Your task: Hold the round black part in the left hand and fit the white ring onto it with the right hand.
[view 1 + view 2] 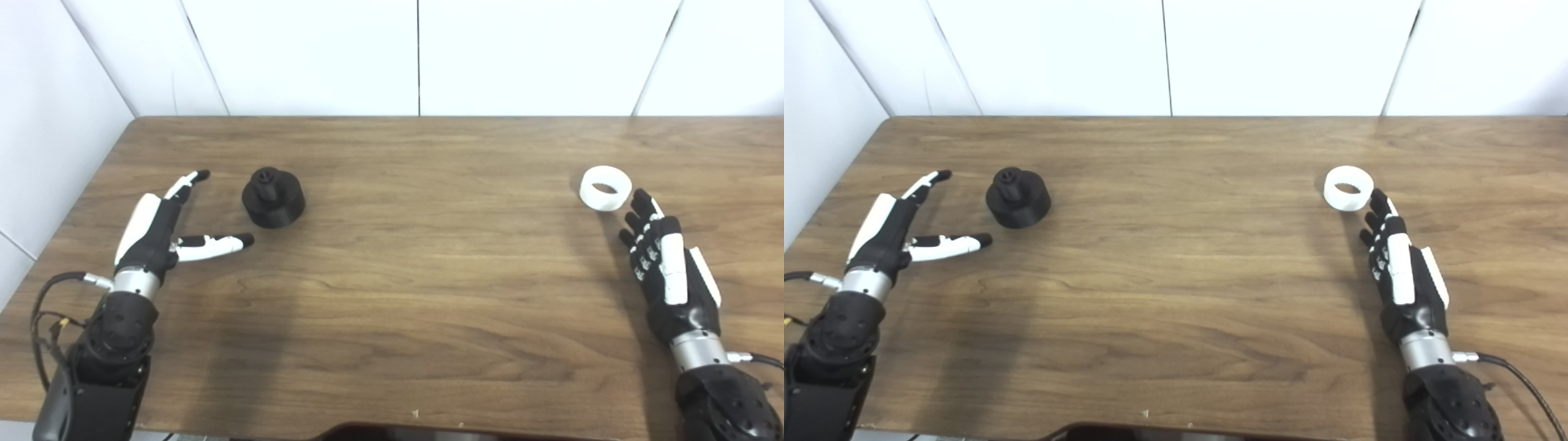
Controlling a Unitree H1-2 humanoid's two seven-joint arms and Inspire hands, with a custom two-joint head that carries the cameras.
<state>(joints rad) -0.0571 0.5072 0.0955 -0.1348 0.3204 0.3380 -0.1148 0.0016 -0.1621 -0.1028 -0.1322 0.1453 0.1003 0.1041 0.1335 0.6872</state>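
Observation:
The round black part point(273, 197) stands on the wooden table point(416, 275) at the left, a short stub on its top. My left hand point(164, 229) lies open just left of it, fingers and thumb spread, not touching it. The white ring point(605, 188) lies flat on the table at the right. My right hand point(664, 269) is open and empty just in front of and right of the ring, its fingertips point(640, 199) close to the ring's near edge. The part point(1018, 197) and ring point(1349, 188) also show in the right eye view.
White wall panels point(416, 55) stand behind the table and along its left side. A dark object edge point(392, 432) shows at the bottom middle. Cables point(46, 306) hang by my left forearm.

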